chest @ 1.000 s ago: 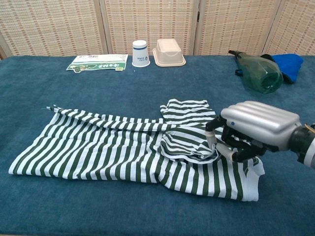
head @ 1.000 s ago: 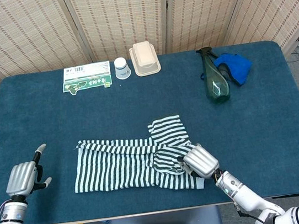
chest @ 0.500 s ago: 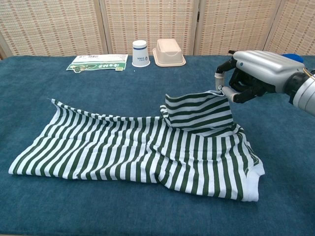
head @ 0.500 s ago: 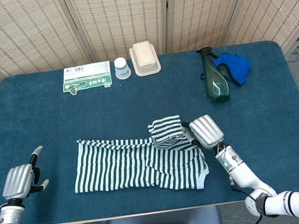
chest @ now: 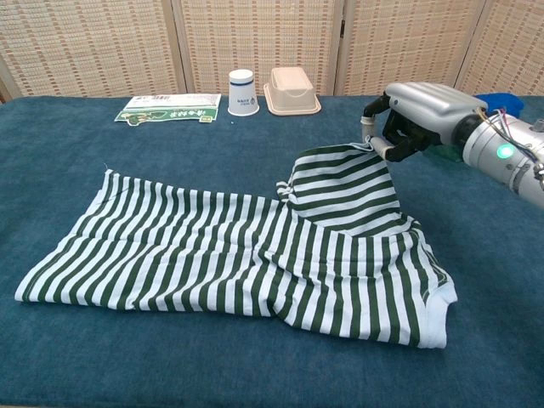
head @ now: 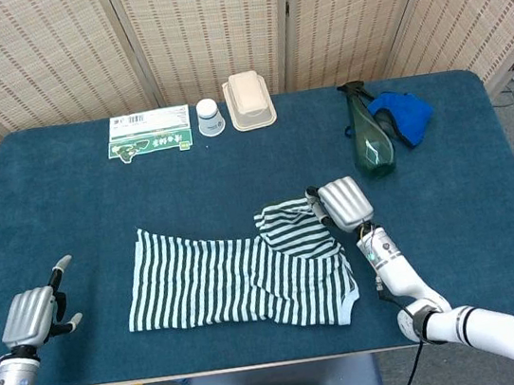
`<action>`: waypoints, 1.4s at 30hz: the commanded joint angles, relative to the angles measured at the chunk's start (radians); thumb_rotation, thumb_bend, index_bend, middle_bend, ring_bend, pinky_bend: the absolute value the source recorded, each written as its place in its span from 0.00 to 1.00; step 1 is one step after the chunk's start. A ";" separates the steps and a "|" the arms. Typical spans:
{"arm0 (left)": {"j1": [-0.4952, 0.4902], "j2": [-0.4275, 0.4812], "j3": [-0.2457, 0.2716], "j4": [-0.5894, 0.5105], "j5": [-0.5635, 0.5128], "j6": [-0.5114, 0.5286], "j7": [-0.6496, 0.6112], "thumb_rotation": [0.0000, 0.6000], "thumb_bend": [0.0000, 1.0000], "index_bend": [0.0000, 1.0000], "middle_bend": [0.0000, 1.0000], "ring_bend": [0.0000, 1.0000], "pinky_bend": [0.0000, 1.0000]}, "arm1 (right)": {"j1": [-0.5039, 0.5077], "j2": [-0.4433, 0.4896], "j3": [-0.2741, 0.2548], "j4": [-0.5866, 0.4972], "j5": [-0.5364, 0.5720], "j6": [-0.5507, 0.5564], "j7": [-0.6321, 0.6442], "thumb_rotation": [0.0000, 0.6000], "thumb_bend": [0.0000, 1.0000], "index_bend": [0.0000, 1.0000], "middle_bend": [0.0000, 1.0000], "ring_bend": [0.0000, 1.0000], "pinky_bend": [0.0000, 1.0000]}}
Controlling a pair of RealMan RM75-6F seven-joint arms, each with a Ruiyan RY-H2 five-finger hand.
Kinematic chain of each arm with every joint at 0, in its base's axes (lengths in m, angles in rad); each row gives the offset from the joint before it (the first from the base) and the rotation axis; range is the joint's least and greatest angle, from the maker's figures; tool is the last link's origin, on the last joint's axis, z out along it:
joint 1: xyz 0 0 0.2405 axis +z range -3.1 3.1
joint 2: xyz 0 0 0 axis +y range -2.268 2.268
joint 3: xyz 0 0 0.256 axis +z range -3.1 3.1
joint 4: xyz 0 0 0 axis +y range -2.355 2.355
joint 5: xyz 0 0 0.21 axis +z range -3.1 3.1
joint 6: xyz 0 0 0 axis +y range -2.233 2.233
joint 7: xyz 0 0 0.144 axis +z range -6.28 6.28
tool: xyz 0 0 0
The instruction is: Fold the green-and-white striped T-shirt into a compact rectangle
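Blue felt lies bare around the striped T-shirt (chest: 255, 259), whose sleeve the right hand (chest: 414, 110) pinches aloft (left hand (head: 33, 315) released, apart); green bottle (head: 369, 143) just behind.

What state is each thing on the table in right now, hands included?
Striped T-shirt: lying flat, one sleeve lifted.
Right hand: pinching the sleeve tip, raised above the table.
Left hand: holding nothing, off the shirt.
Paper cup: upside down.
Beige container: upside down.
Green bottle: lying on its side.
Blue cloth: crumpled.
Green packet: lying flat.
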 commanded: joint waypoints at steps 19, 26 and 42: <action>0.011 -0.004 0.001 0.010 0.005 -0.005 -0.010 1.00 0.25 0.00 0.84 0.83 0.93 | 0.108 -0.099 0.038 0.201 0.118 -0.115 -0.042 1.00 0.51 0.44 0.91 0.97 1.00; 0.017 -0.003 0.002 0.009 0.006 -0.003 -0.012 1.00 0.25 0.00 0.84 0.83 0.93 | 0.131 -0.078 0.044 0.166 0.191 -0.157 -0.139 1.00 0.36 0.22 0.89 0.97 1.00; 0.022 -0.001 0.004 0.006 0.009 -0.008 -0.015 1.00 0.25 0.00 0.84 0.83 0.93 | 0.191 -0.062 0.031 0.128 0.400 -0.228 -0.331 1.00 0.36 0.21 0.89 0.97 1.00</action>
